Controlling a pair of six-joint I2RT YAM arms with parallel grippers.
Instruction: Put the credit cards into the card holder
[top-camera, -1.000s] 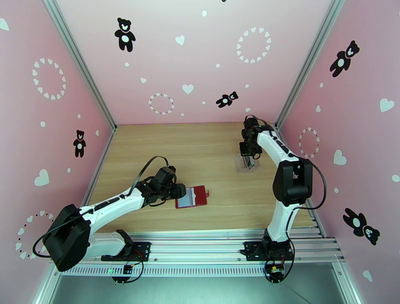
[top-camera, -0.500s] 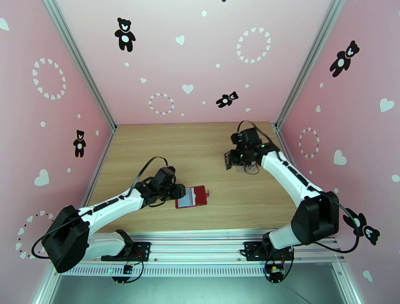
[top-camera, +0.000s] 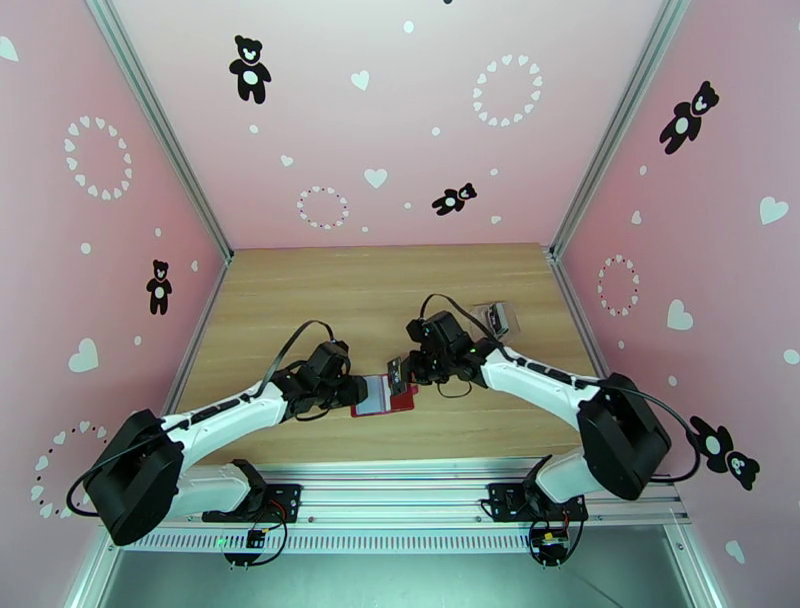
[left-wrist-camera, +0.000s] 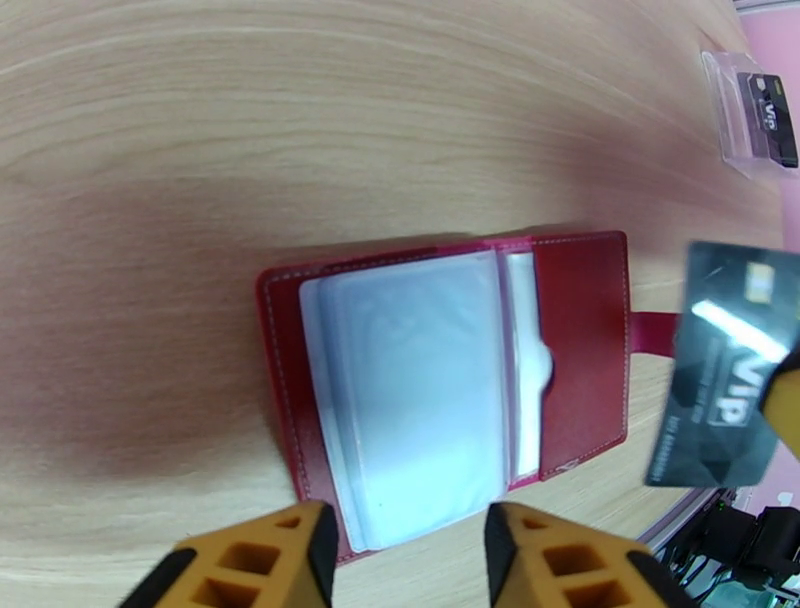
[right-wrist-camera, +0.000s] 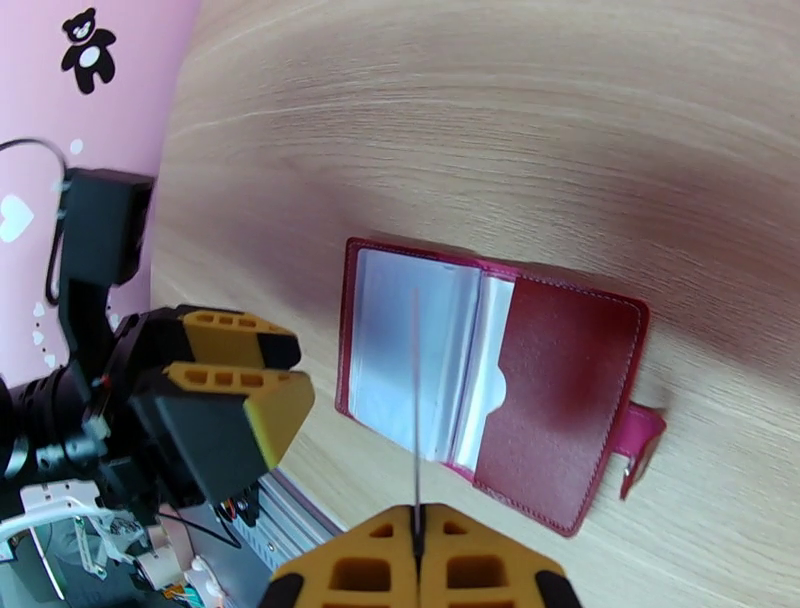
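Right wrist: right hand (right-wrist-camera: 417, 520) pinches credit card (right-wrist-camera: 415, 400) over card holder (right-wrist-camera: 565, 400).

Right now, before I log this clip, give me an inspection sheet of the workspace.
Surface: pale wooden table, no marks or spills seen.
Job's things: red folding card holder lies open with its clear sleeves up; dark VIP-printed credit card is held close by it, not yet inserted.
Clutter: clear plastic case at the far right, with another dark card inside.
Claws: left claw open at the card holder's left edge; right claw shut on the credit card.
Cables: black cable loops over the left wrist, and another over the right.
Surroundings: pink walls with teddy bears and hearts.
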